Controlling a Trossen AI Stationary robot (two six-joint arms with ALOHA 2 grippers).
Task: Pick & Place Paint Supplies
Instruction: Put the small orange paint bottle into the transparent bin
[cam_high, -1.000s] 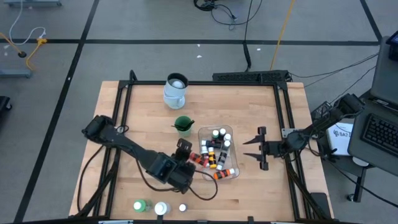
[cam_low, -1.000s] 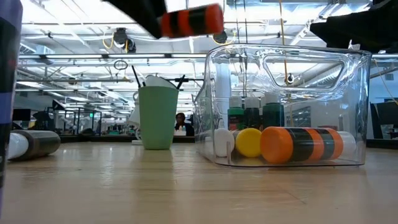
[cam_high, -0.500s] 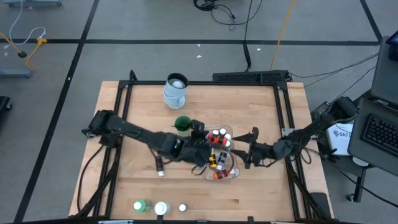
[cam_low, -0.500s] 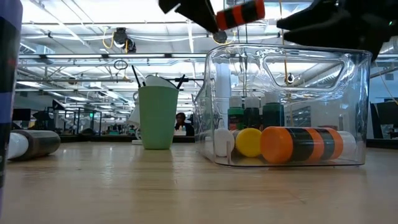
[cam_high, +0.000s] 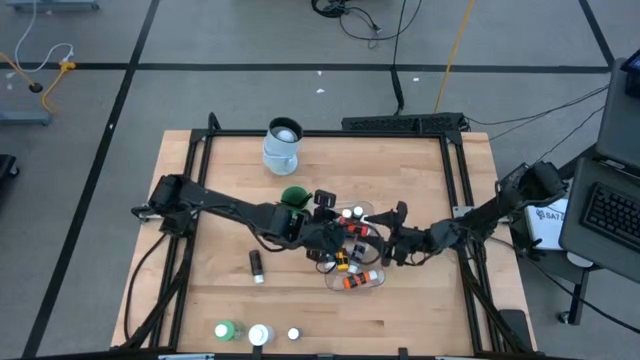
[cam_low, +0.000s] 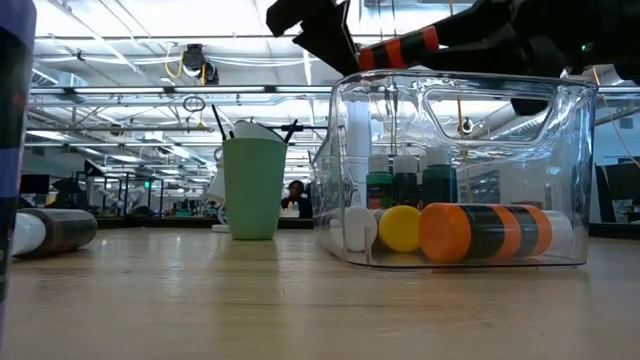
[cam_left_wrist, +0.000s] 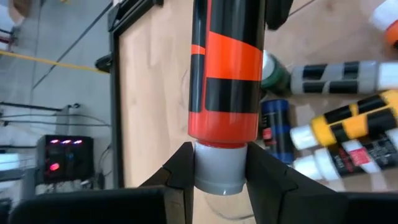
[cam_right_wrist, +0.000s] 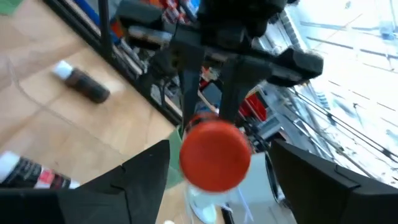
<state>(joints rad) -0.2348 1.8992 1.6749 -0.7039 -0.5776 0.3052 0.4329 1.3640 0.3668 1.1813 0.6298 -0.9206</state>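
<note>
Orange bottle (cam_low: 398, 50) above tub rim (cam_low: 460, 80), left fingers (cam_left_wrist: 183, 168) clamping cap.

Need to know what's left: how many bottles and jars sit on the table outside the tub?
4: a dark bottle left of the tub; a green bottle, a white jar and a small white-topped bottle along the front edge. Others may be hidden.

Held bottle (cam_left_wrist: 225, 74): orange with black bands, grey-white cap. Tub (cam_low: 458, 170): clear; bottles inside were orange/black striped, yellow, dark green. Cup (cam_low: 253, 188): green. Jug (cam_high: 282, 145): pale blue-white. Table (cam_high: 420, 180): light wood, black frame.
</note>
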